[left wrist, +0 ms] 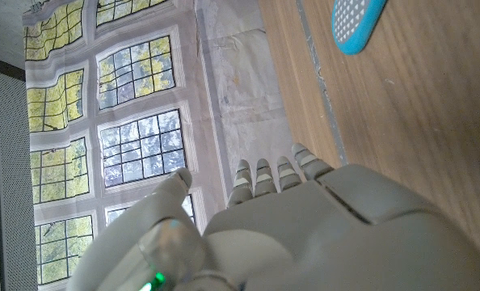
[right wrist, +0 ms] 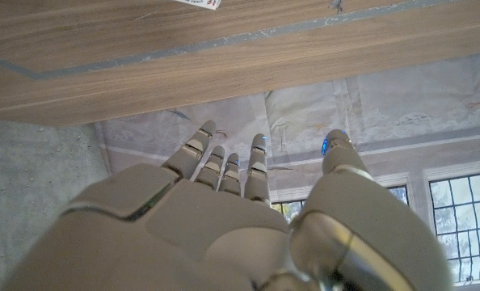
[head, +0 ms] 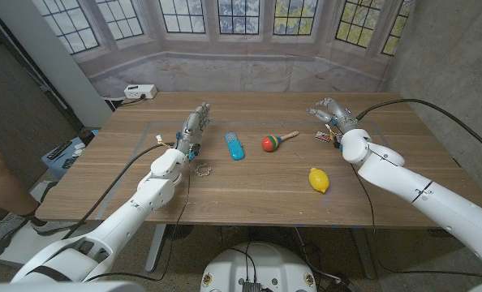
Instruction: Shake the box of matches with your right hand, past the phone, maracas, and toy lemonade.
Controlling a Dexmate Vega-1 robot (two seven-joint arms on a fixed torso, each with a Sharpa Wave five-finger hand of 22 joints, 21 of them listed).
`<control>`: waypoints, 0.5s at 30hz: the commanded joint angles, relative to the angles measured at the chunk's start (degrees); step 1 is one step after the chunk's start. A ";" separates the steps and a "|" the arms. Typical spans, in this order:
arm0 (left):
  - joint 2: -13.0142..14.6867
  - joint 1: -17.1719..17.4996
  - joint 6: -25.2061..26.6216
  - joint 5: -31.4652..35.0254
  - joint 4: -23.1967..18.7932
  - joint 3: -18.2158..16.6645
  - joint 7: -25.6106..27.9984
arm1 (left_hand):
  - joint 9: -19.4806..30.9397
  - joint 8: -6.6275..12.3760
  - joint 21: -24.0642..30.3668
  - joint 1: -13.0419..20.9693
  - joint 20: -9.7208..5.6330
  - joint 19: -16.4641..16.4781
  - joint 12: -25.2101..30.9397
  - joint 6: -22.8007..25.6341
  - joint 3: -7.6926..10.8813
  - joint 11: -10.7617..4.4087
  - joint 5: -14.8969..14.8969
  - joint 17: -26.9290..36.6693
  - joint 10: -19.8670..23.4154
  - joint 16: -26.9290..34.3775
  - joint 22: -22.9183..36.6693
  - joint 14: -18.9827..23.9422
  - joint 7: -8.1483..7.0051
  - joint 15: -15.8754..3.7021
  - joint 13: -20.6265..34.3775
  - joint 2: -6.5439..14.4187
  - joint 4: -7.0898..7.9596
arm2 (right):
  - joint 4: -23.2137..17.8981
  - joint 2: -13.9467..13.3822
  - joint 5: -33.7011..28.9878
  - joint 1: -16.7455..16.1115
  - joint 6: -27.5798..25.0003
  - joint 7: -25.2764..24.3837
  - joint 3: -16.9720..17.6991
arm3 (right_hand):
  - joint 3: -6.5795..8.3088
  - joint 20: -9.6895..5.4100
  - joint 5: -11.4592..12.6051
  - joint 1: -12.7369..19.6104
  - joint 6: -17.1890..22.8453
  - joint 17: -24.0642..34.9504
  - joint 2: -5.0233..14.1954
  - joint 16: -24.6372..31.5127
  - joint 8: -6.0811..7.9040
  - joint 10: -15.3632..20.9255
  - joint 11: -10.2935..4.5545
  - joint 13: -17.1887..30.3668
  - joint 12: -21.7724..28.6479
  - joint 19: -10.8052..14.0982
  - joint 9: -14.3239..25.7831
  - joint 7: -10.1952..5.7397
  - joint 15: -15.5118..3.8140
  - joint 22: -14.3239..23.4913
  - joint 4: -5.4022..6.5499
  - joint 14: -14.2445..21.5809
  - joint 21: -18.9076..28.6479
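The toy lemon (head: 319, 180) is lying nearest, while the right hand (head: 329, 113), fingers spread and empty, is hovering by the ungrasped matchbox (head: 327, 136).

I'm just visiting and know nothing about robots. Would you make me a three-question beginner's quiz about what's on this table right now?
1. True or false: the right hand is gripping the matchbox.
2. Which thing lies nearest the left hand? A) lemon B) blue phone C) maraca
3. Fill in: the yellow toy on the wooden table is a ____.

Key
1. False: its fingers are apart and hold nothing, while the matchbox lies on the table beside the wrist.
2. B
3. lemon
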 commanded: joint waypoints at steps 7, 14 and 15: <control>-0.82 -0.48 0.31 -0.13 0.41 0.98 -1.27 | 0.29 0.21 0.34 0.55 -0.07 0.37 0.07 0.79 0.46 0.43 -0.13 0.26 0.22 0.07 0.29 0.49 -0.05 0.23 0.29 0.10 -0.10 | -2.51 -2.33 -11.96 5.08 -12.07 6.38 -7.32 | 0.64 0.17 0.23 2.83 2.04 0.04 -1.07 0.39 0.71 0.92 0.67 0.06 0.70 1.12 0.14 -0.36 0.38 0.12 -0.48 0.64 0.45; -0.98 -0.73 0.65 -0.08 0.76 1.31 -1.61 | 0.31 0.44 0.31 0.46 0.05 0.39 0.02 1.65 0.63 0.50 -0.17 0.28 0.26 0.01 0.29 0.50 0.18 0.37 0.31 0.08 -0.12 | -2.26 -3.17 -15.46 7.33 -13.85 10.82 -9.98 | 0.76 -0.01 0.50 4.17 2.67 0.02 -2.00 0.41 0.86 0.82 0.84 0.02 0.67 1.49 0.12 -0.46 0.30 0.10 -0.69 0.78 0.47; -0.97 -0.78 0.64 -0.05 0.78 1.33 -1.65 | 0.31 0.46 0.29 0.45 0.07 0.36 0.01 1.76 0.65 0.50 -0.18 0.28 0.25 0.00 0.29 0.51 0.24 0.36 0.31 0.08 -0.13 | -2.17 -3.23 -15.95 7.66 -14.03 11.46 -10.36 | 0.76 0.01 0.56 4.36 2.76 0.02 -2.17 0.40 0.88 0.78 0.88 0.02 0.65 1.54 0.12 -0.50 0.29 0.09 -0.72 0.76 0.47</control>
